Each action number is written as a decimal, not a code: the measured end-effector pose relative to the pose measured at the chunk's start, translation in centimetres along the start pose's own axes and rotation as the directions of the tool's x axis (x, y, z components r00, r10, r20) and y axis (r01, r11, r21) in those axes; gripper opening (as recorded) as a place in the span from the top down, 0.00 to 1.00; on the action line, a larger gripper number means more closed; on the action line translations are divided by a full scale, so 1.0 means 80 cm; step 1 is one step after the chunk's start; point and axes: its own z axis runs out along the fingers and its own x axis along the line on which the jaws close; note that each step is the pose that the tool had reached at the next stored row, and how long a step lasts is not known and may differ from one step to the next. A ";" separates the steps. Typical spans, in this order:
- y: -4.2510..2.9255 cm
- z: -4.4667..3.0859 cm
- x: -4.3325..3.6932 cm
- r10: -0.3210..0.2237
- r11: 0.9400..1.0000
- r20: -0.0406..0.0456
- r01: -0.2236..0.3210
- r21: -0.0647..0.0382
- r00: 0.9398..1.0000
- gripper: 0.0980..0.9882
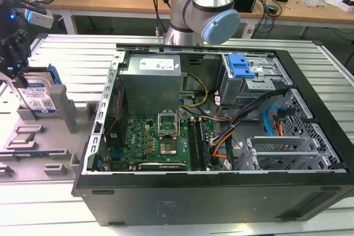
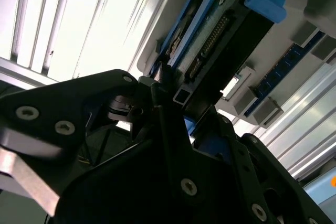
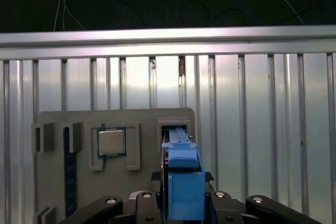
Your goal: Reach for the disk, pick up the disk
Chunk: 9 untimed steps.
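The ribbed metal worktop [image 1: 69,53] carries the open computer case [image 1: 221,192] and, toward the exterior view's left, a grey holder [image 1: 66,108]. The disk [image 1: 36,96] stands on edge in a slot of that holder, with its blue bracket around it and its label showing in the exterior view. My fingers [image 2: 164,124] pinch the disk from both faces near its top edge, and a small square chip [image 3: 111,141] lies in a recess just beside the slot.

Blue-edged silver disk [image 1: 36,96]
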 end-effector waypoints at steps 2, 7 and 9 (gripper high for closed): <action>0.0001 -0.0057 0.000 0.000 1.000 0.000 0.000 0.000 1.000 0.70; 0.0006 -0.0208 0.000 0.000 1.000 0.000 0.000 0.000 1.000 0.70; 0.0010 -0.0337 0.000 0.000 1.000 0.000 0.000 0.000 1.000 0.70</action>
